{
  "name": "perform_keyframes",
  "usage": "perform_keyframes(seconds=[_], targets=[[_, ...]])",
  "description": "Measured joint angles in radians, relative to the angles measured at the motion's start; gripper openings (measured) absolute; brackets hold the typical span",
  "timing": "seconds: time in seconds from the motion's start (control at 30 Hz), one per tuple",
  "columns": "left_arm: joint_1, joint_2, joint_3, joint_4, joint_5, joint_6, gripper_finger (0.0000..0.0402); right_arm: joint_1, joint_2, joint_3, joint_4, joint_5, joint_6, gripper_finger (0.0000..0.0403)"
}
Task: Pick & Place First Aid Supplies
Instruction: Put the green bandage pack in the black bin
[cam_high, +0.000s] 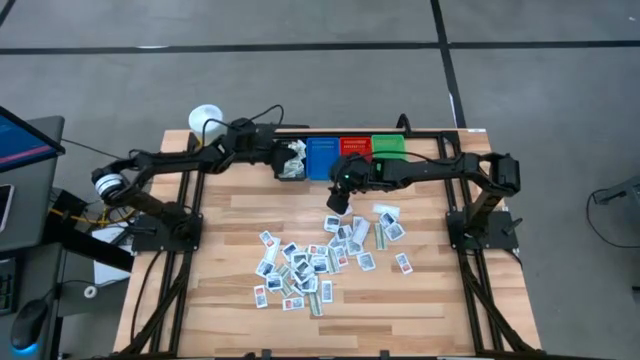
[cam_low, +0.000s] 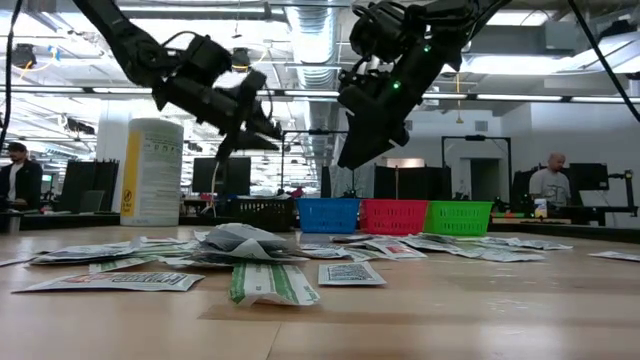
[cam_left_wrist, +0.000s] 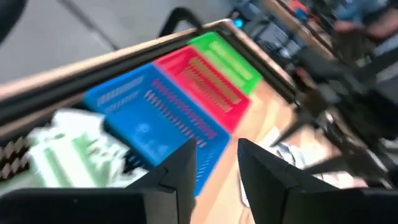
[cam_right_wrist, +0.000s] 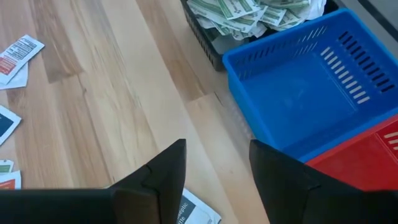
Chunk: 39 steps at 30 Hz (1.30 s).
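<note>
Packets (cam_high: 318, 262) partly overlapped in heap; left pincer (cam_high: 281, 158) released over black bin (cam_high: 291, 170), right pincer (cam_high: 337, 200) released.

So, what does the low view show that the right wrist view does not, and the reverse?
Only the low view shows the white tub with a yellow label, the green bin and people in the room behind. Only the right wrist view shows the inside of the black bin, heaped with green-printed packets. Both show the blue bin, the red bin and the wooden table.
</note>
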Motion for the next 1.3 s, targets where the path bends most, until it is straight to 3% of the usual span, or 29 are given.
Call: perform_keyframes(seconds=[0.13, 0.47, 0.73, 0.9, 1.1, 1.2, 1.3], targets=[[-0.062, -0.077, 0.000, 0.000, -0.003, 0.095, 0.0110, 0.000, -0.011, 0.000, -0.067, 0.000, -0.019, 0.0169], [-0.202, -0.318, 0.000, -0.021, -0.003, 0.133, 0.0108, 0.023, -0.119, 0.000, -0.590, 0.050, 0.043, 0.0169], [-0.304, -0.391, -0.091, -0.018, -0.004, 0.019, 0.0108, 0.243, -0.190, 0.000, -0.868, 0.031, 0.196, 0.0168], [-0.429, -0.460, -0.147, 0.010, -0.009, -0.073, 0.0108, 0.463, -0.223, 0.000, -0.860, 0.192, 0.345, 0.0168], [-0.636, -0.552, -0.181, 0.026, -0.132, -0.115, 0.0108, 0.666, -0.207, 0.000, -0.854, 0.439, 0.679, 0.0168], [-0.757, -0.574, -0.199, 0.049, -0.256, -0.115, 0.0108, 0.717, -0.174, -0.001, -0.854, 0.471, 0.841, 0.0168], [-0.863, -0.575, -0.214, 0.094, -0.389, -0.110, 0.0108, 0.740, -0.124, -0.001, -0.853, 0.432, 0.956, 0.0168]])
